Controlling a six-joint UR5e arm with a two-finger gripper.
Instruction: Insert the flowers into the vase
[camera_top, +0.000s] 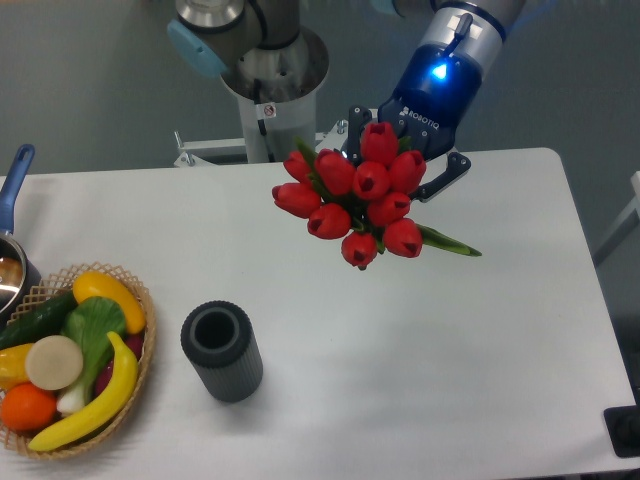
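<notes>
Here the flowers (358, 205) are seen in the upper middle of the picture, raised above the white table (480, 350), with their red buds turned toward the camera. The gripper (405, 160) is placed directly behind and slightly above the bunch, at the end of the arm (455, 60) that comes down from the top right (a blue light is lit on the wrist). Most of the gripper is hidden by the buds; only two dark finger parts can be seen, one at the upper left of the bunch and one at its right side. The stems are not visible, because they are covered by the blossoms, so the contact itself cannot be verified, but the fingers are closed in around the bunch from both sides and the flowers are carried by them. One long green leaf (448, 242) is pointed out to the lower right of the buds.

The vase (221, 351) is stood upright on the table, well apart from the flowers, to their lower left, and its round mouth is open to the top. Near the vase, at the left edge, a wicker basket (140, 365) is placed, which is filled with toy fruit and vegetables, and a banana (100, 395) is laid along its right rim. A pot with a blue handle (14, 180) is partly cut by the left border.
</notes>
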